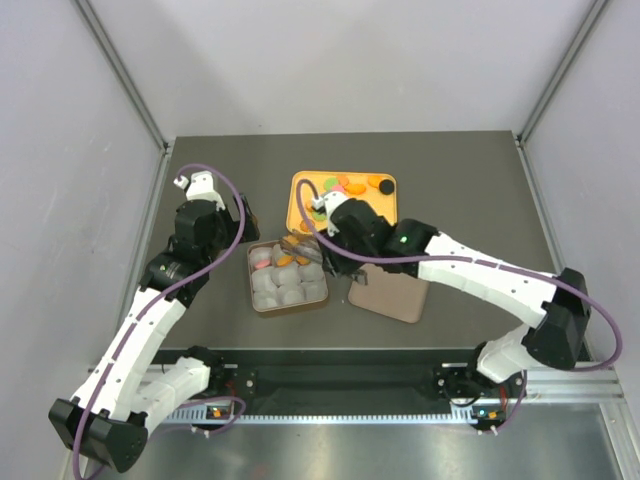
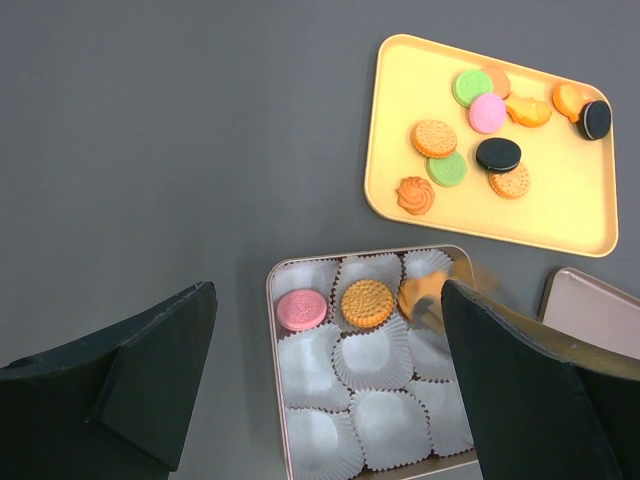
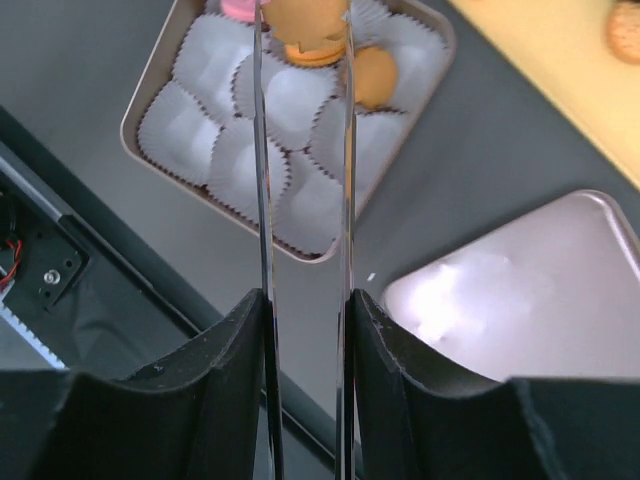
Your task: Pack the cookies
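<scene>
Cookies (image 2: 487, 113) lie on a yellow tray (image 2: 560, 215); others sit in a paper-cupped tin (image 2: 272, 300). Right gripper (image 3: 305, 305) squeezes tongs (image 3: 262, 200) clamped on an orange cookie (image 3: 305, 20) over the tin; left gripper (image 2: 328, 300) hangs wide apart.

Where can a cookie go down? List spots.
Free: the six empty white paper cups in the square metal tin's two cookie-less rows; dark grey table left of it. Crowded: the tin's row of cookies, and the yellow plastic tray's middle.

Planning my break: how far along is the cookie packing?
Done: a pink cookie and two orange cookies sit in cups in the tin. In hand: the right tool holds a fourth cookie over it. Left: most cookies lie on the tray.
</scene>
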Controlling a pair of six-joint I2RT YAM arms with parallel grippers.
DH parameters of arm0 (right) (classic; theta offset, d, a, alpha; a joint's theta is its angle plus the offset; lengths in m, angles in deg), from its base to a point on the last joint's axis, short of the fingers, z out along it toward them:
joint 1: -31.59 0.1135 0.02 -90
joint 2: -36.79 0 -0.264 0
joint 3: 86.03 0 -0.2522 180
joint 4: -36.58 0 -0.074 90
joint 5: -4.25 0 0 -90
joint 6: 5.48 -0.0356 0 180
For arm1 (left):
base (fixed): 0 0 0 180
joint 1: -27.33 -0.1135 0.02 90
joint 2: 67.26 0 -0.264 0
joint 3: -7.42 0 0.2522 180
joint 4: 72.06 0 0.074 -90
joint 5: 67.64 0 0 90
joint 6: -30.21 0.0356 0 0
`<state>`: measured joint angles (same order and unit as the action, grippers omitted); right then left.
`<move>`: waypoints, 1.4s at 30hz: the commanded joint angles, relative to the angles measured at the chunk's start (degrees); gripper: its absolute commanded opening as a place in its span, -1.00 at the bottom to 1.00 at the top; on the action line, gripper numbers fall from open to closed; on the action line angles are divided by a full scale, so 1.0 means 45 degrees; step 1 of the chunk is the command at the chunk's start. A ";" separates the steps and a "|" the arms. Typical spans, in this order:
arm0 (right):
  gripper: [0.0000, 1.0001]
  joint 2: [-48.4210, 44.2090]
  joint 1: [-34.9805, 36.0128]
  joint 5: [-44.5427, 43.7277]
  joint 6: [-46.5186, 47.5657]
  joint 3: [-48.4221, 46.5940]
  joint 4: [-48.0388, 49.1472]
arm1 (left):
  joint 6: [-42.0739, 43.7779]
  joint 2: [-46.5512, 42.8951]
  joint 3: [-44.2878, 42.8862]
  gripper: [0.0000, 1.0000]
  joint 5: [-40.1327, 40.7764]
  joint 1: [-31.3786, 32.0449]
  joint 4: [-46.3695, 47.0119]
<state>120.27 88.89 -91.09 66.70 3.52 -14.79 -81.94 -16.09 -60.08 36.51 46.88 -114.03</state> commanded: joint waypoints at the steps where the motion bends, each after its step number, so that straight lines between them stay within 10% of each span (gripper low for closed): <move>1: -0.31 0.0781 0.0897 -0.0394 -0.0375 -0.0887 0.0388 | -0.0019 0.0033 0.0086 0.98 -0.0059 -0.0087 0.0682; 42: -0.16 0.3206 0.2521 0.0035 -0.0668 -0.1963 0.0954 | 0.0001 -0.0084 0.0125 0.98 -0.0040 -0.0126 0.0643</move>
<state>134.11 99.25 -91.42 64.12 -2.36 -13.17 -81.94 -16.11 -60.08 36.49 46.60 -114.03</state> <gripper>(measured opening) 0.419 0.991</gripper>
